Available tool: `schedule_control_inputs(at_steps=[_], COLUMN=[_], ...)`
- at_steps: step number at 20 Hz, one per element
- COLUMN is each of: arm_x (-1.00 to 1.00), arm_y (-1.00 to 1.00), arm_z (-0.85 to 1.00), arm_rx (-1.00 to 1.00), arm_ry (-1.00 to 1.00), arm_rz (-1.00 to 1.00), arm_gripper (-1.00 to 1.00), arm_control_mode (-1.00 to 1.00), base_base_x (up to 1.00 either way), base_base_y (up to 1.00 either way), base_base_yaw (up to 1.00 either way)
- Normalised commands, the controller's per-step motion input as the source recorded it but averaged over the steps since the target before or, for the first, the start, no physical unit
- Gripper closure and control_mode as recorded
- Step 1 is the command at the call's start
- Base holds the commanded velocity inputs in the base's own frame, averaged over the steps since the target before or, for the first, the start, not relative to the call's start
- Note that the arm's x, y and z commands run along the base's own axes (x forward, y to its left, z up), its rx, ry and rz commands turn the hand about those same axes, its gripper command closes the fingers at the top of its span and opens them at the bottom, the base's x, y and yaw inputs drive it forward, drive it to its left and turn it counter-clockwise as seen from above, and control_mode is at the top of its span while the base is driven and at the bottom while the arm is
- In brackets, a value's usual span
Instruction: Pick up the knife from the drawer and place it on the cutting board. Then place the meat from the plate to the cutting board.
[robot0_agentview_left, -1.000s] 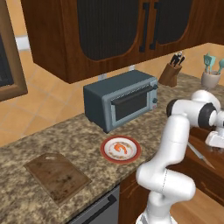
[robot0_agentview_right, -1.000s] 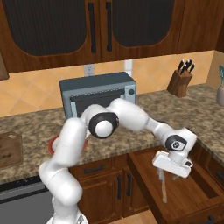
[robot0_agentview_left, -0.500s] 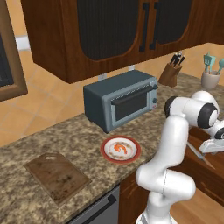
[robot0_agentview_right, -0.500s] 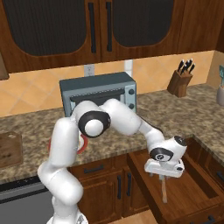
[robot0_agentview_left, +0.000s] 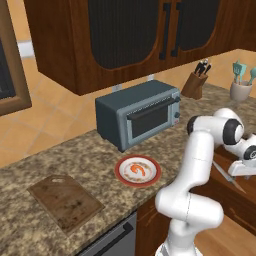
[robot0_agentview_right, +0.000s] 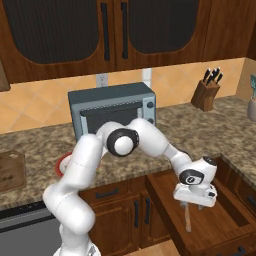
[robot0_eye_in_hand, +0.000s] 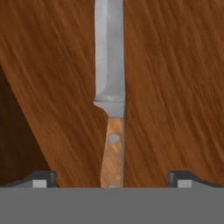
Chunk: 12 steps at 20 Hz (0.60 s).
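In the hand view the jaws stand spread wide, one tip at the lower left and one at the lower right, gripping nothing, and the knife (robot0_eye_in_hand: 110, 105) lies flat on the drawer (robot0_eye_in_hand: 175, 87) floor with its wooden handle at bottom centre between them. Drop straight down and pinch across the handle, not the blade. The cutting board (robot0_agentview_left: 65, 202) waits at the lower left of the surface (robot0_agentview_left: 95, 160).
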Motion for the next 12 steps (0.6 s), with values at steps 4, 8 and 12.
schedule_control_inputs(at_steps=[4, 8, 12], arm_x=[0.23, -0.08, -0.71], arm_y=[-0.4, -0.06, 0.55], arm_z=[-0.45, -0.34, -0.04], arm_rx=[0.0, 0.0, 0.0], arm_ry=[0.05, 0.0, -0.1], arm_rz=[0.0, 0.0, 0.0], arm_gripper=[-1.0, -1.0, -1.0], arm_control_mode=[-1.0, -1.0, -1.0], base_base_x=[0.0, 0.0, 0.0], base_base_y=[0.0, 0.0, 0.0], base_base_yaw=[0.0, 0.0, 0.0])
